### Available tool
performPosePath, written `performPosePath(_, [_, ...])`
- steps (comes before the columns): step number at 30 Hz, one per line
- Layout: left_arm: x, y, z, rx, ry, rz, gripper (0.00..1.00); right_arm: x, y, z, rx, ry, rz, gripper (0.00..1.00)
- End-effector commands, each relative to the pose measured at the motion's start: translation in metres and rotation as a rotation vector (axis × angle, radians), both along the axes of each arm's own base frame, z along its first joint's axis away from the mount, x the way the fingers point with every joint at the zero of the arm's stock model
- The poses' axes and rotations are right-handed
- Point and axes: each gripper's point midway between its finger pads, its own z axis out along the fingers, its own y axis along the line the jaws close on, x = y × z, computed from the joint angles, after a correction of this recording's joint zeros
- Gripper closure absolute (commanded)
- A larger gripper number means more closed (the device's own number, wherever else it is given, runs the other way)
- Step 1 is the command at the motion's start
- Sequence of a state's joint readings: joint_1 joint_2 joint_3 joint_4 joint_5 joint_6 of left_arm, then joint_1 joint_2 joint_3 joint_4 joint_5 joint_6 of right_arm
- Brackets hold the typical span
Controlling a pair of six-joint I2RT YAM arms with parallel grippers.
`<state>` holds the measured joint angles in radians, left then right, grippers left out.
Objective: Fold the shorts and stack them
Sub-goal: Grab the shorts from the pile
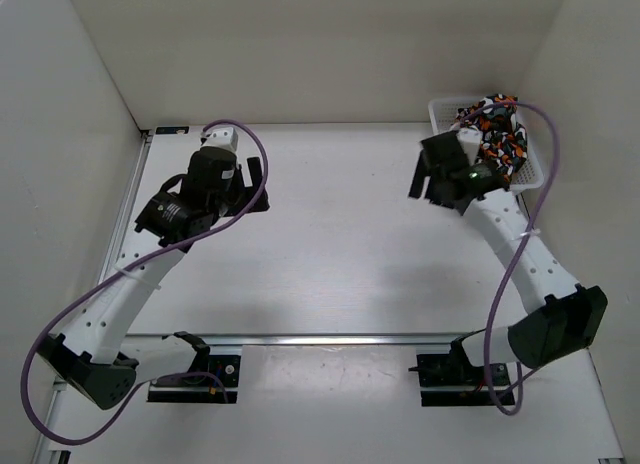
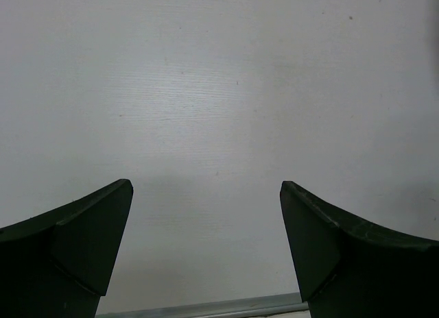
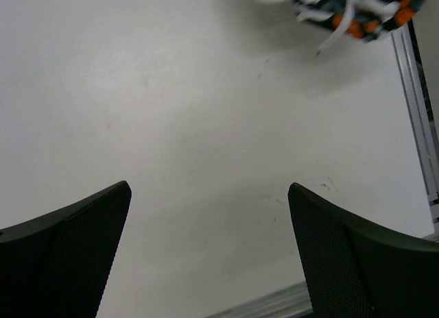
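The shorts (image 1: 498, 127), a bundle printed in orange, black, grey and white, lie heaped in a white basket (image 1: 438, 111) at the table's far right corner. In the right wrist view a piece of the shorts (image 3: 357, 13) with its white drawstring shows at the top edge. My right gripper (image 1: 422, 176) (image 3: 209, 189) hangs open just left of the basket, over bare table, nothing between its fingers. My left gripper (image 1: 256, 184) (image 2: 206, 188) is open too, far off at the table's left side, above bare white surface.
White walls close in the table on the left, back and right. A metal rail (image 1: 340, 337) runs along the near edge by the arm bases, and another rail (image 3: 415, 92) lies along the right side. Purple cables loop from both arms.
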<state>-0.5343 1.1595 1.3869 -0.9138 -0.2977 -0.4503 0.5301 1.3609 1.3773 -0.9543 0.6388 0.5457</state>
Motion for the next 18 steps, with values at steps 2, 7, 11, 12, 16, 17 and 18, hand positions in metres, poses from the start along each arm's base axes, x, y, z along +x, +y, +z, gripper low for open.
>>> performPosePath(2, [0.011,-0.011,-0.008,0.025,-0.005,-0.053,0.0,0.074,-0.045,0.034,0.209,-0.104,-0.049,0.0])
performPosePath(7, [0.021,-0.029,-0.017,0.018,0.043,-0.112,0.0,0.135,-0.087,0.026,0.263,-0.07,-0.127,0.0])
performPosePath(11, [0.031,-0.034,-0.023,0.045,0.06,-0.123,0.0,0.182,-0.11,-0.022,0.267,0.061,-0.163,0.0])
performPosePath(12, [0.034,-0.033,-0.022,0.051,0.058,-0.114,0.0,0.194,-0.108,-0.014,0.271,0.037,-0.141,0.0])
performPosePath(16, [0.04,-0.033,-0.027,0.081,0.069,-0.105,0.0,0.212,-0.105,-0.048,0.31,0.106,-0.139,0.01])
performPosePath(17, [0.042,-0.034,-0.031,0.087,0.081,-0.106,0.0,0.212,-0.105,-0.048,0.31,0.106,-0.139,0.03])
performPosePath(18, [0.044,-0.029,-0.033,0.098,0.092,-0.09,0.0,0.215,-0.105,-0.047,0.321,0.094,-0.152,0.03])
